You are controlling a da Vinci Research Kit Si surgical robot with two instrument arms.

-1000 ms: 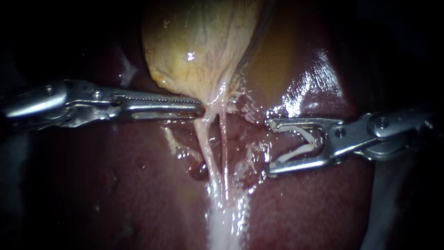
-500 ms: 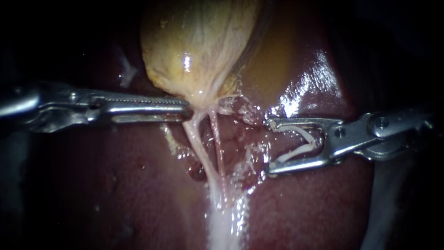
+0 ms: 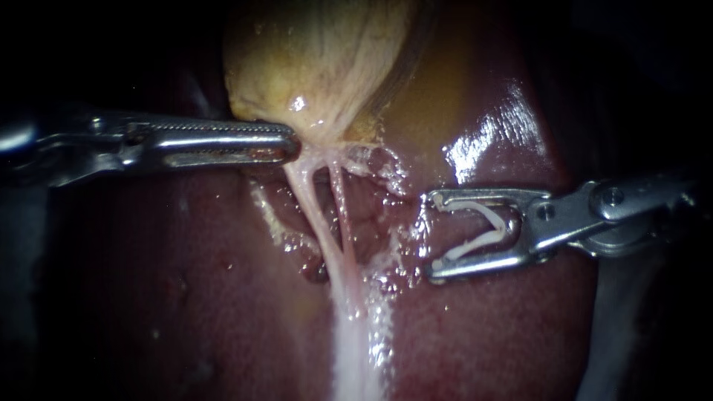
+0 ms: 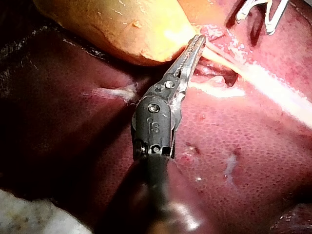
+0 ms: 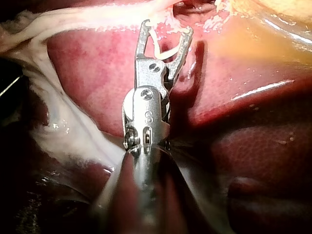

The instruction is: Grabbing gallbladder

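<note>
Lying at twelve o'clock, the gallbladder (image 3: 319,59), judged soft, slippery and tearable, is clamped at its tapered neck by the left instrument (image 3: 292,142); a clip (image 3: 483,214) is held by the right instrument (image 3: 432,236).

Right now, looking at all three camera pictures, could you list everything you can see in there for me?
glossy liver: one, dark red, underneath everything.
soft baggy gallbladder: one, yellow-tan, on the liver.
thin stringy tubes: two, pale pink, side by side from the gallbladder's narrow end down over the liver.
small bent clip: one, white, between the right instrument's jaws.
fluffy gauze-like pad: one patch, white, beside the left instrument's shaft.
left instrument: one, silver metal, jaws shut on the gallbladder's narrow end.
right instrument: one, silver metal, jaws spread around the clip, short of the tubes.
</note>
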